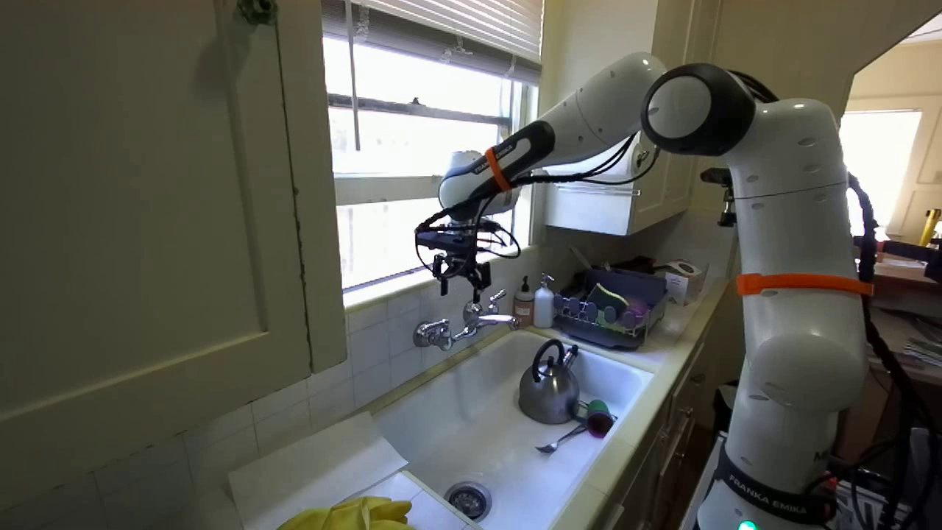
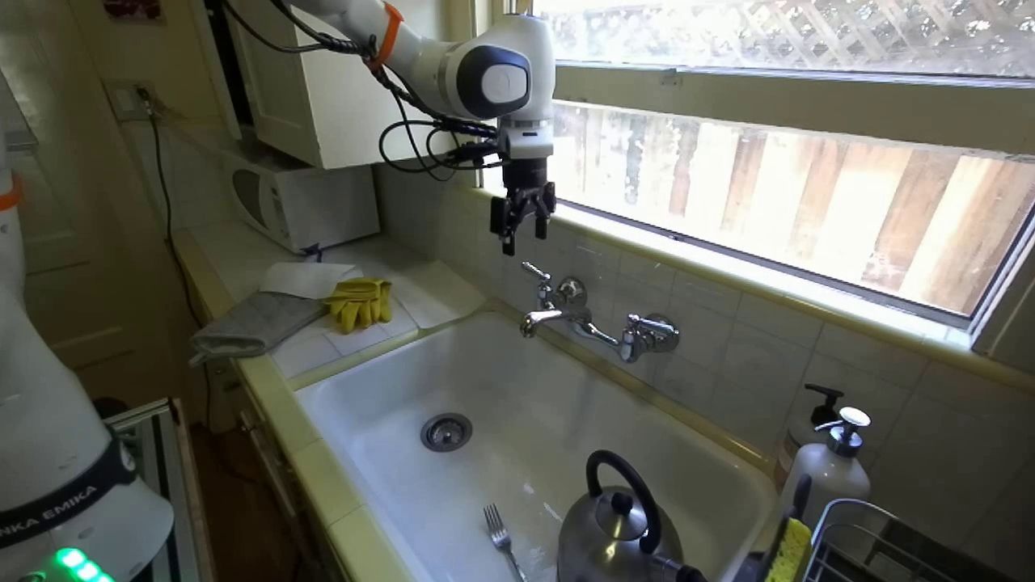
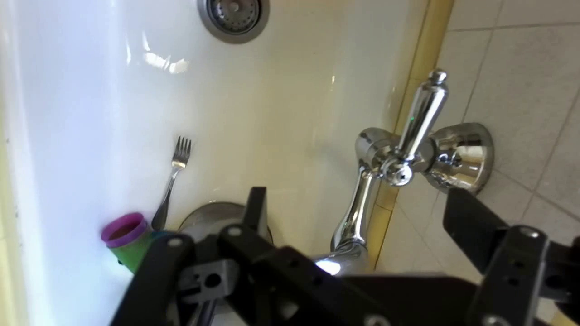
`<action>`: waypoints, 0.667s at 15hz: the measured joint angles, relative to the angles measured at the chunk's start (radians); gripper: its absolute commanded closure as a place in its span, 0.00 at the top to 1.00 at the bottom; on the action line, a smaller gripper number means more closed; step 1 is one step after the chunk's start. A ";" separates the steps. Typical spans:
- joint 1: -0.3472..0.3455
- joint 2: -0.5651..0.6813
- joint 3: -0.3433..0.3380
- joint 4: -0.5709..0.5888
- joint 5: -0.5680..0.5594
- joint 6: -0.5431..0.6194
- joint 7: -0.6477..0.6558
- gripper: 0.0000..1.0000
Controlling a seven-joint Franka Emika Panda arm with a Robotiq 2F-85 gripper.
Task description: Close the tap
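The chrome tap (image 1: 462, 331) is fixed to the tiled wall above the sink and also shows in an exterior view (image 2: 594, 330). It has a short spout (image 2: 543, 320) over the sink and two handles. In the wrist view, one lever handle (image 3: 422, 117) lies ahead of the fingertips, and the spout is partly hidden behind the gripper. My gripper (image 1: 461, 293) points down above the tap in both exterior views (image 2: 525, 242). Its fingers are spread wide in the wrist view (image 3: 358, 198), with nothing held between them. It looks apart from the handle.
The white sink (image 1: 441, 412) holds a steel kettle (image 1: 548, 396), a fork (image 2: 500, 533) and a green and purple cup (image 3: 131, 240). Soap bottles (image 2: 825, 469) and a dish rack (image 1: 611, 316) stand beside it. The window sill (image 2: 728, 267) runs behind the gripper. Yellow gloves (image 2: 360, 303) lie on the counter.
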 measured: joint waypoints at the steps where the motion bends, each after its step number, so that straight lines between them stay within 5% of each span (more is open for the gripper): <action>1: -0.012 -0.021 -0.002 -0.015 -0.007 -0.016 -0.060 1.00; 10: -0.106 -0.171 -0.017 -0.135 -0.065 -0.029 -0.631 1.00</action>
